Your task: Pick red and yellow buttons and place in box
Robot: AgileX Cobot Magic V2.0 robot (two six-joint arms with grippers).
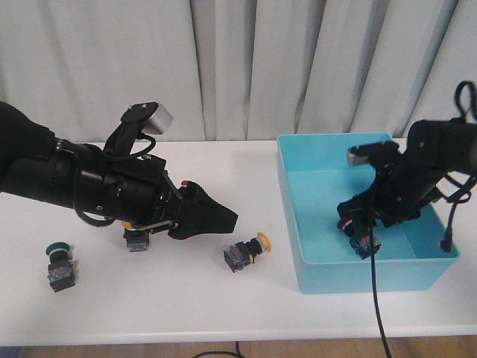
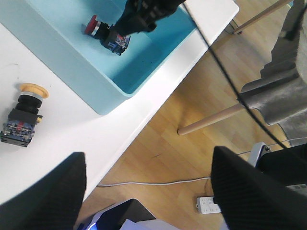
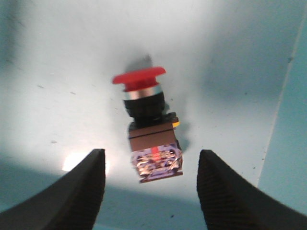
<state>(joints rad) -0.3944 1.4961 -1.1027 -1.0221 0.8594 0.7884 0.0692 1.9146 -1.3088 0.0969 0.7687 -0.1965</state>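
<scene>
A red button [image 3: 147, 125] lies on its side on the floor of the turquoise box [image 1: 298, 224]. It also shows in the front view [image 1: 362, 239] and the left wrist view [image 2: 107, 34]. My right gripper [image 3: 151, 191] hangs open just above it, one finger on each side, not touching; in the front view the right gripper [image 1: 358, 221] is inside the box. A yellow button [image 1: 247, 252] lies on the white table left of the box, also in the left wrist view [image 2: 24, 115]. My left gripper [image 1: 226, 218] is open and empty, just left of it. Another button [image 1: 136, 239] with some yellow showing is partly hidden under the left arm.
A green-capped button [image 1: 58, 265] stands at the table's front left. A small red bit [image 1: 194, 184] shows behind the left gripper; I cannot tell what it is. The left wrist view looks past the table edge [image 2: 144, 120] to a wooden floor with cables and a chair.
</scene>
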